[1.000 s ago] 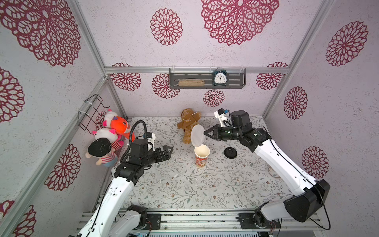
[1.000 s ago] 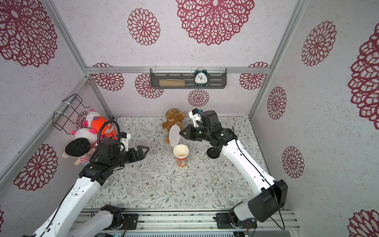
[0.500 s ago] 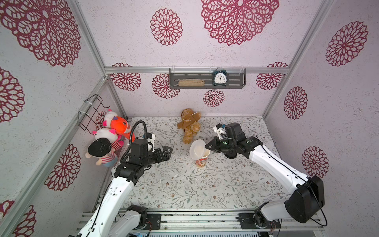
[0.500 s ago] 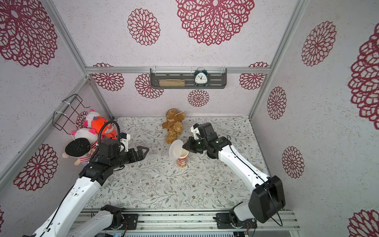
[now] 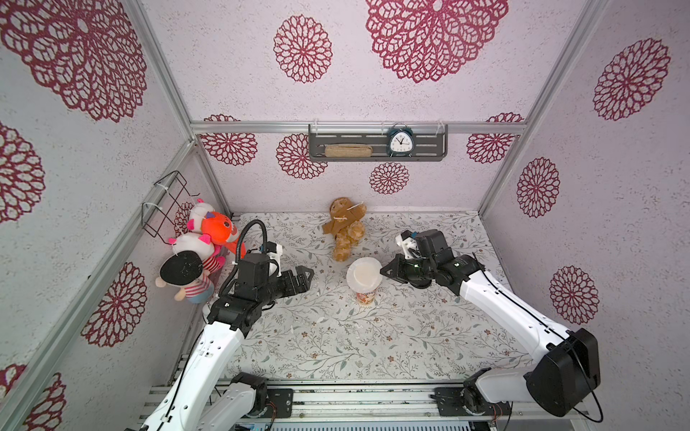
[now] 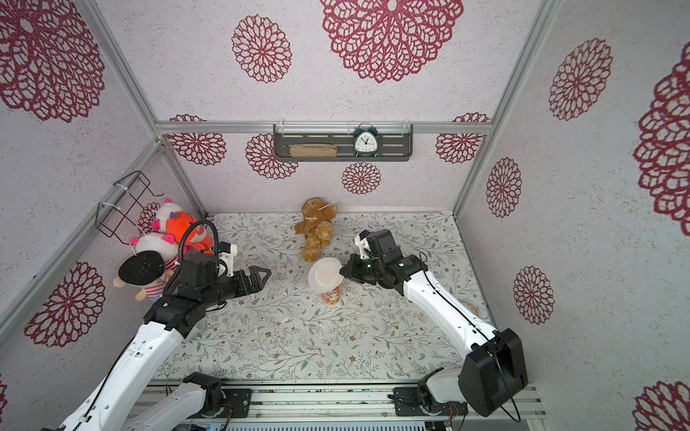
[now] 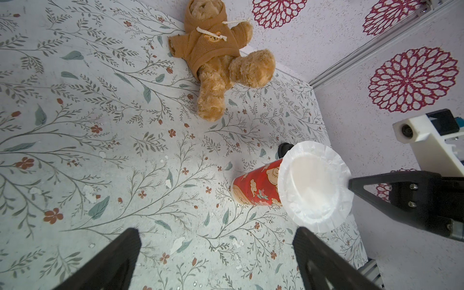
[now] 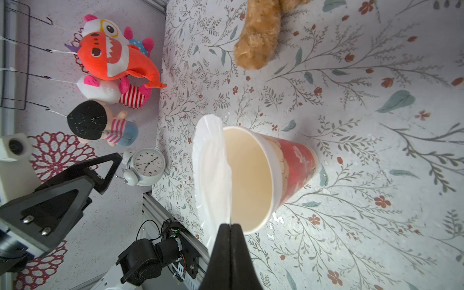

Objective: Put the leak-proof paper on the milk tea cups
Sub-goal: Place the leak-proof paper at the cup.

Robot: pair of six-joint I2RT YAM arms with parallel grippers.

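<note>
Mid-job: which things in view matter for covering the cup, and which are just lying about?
Part of the job:
- paper film, tilted over the rim
- cup
- right gripper, shut on the film's edge
- left gripper, open, holding nothing

Just lying about:
- teddy bear
- plush toys
- clock
- wire basket
</note>
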